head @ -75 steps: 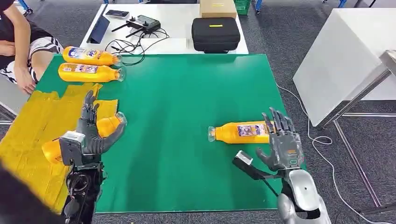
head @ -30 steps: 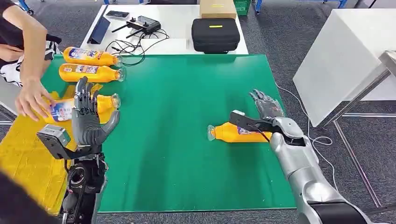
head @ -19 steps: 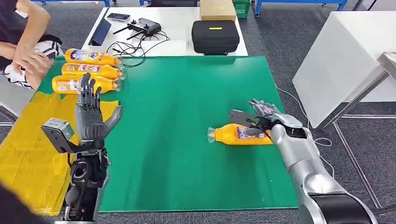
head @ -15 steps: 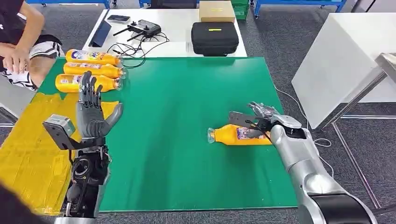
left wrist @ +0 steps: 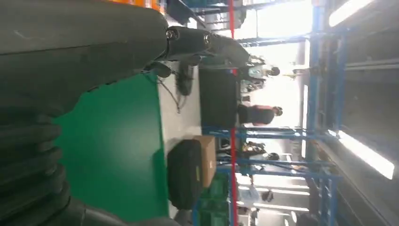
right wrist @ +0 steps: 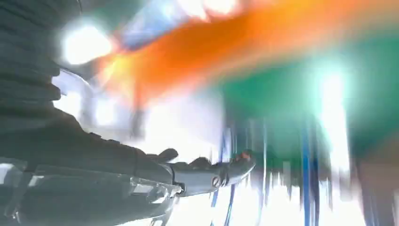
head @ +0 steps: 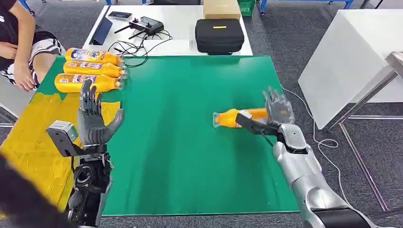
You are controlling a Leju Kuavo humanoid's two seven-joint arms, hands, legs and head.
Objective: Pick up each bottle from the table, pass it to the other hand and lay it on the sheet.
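Right hand [head: 277, 108] open at orange bottle [head: 236, 117], left hand [head: 93, 121] spread, empty.

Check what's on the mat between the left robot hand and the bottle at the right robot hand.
Head view: nothing, just bare green mat between left robot hand and bottle.
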